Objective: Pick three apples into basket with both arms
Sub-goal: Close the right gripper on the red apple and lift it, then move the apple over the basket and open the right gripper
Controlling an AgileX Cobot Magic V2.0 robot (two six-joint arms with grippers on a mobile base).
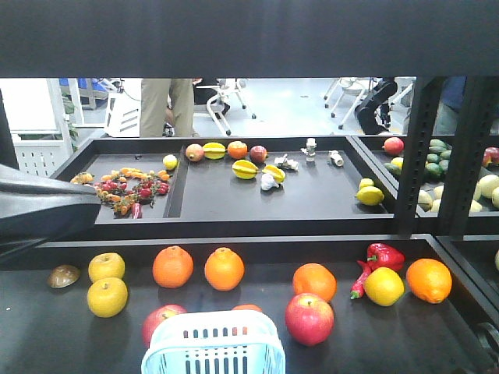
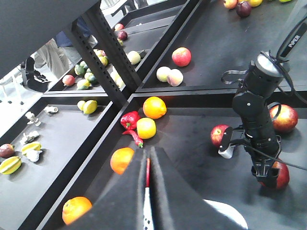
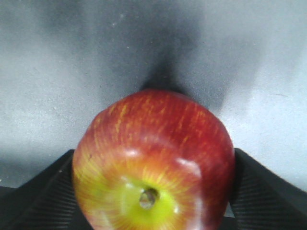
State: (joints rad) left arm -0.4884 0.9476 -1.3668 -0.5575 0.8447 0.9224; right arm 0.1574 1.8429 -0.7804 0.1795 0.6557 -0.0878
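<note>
Gripping red apple (image 3: 153,158) between both pads (image 3: 38,201) of right tool (image 2: 265,178), jaws closed on its sides, stem dimple toward wrist camera, bench (image 3: 57,72) behind. Two more apples (image 2: 219,134) (image 2: 284,118) near that tool. Left tool (image 2: 147,191) pinched to a slit, empty.

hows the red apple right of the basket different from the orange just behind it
The apple is red with a yellowish blush; the orange is plain orange all over. The apple shows a stem dimple on top; the orange shows none. The apple sits nearer the basket. Both are round, loose on the dark table.
</note>
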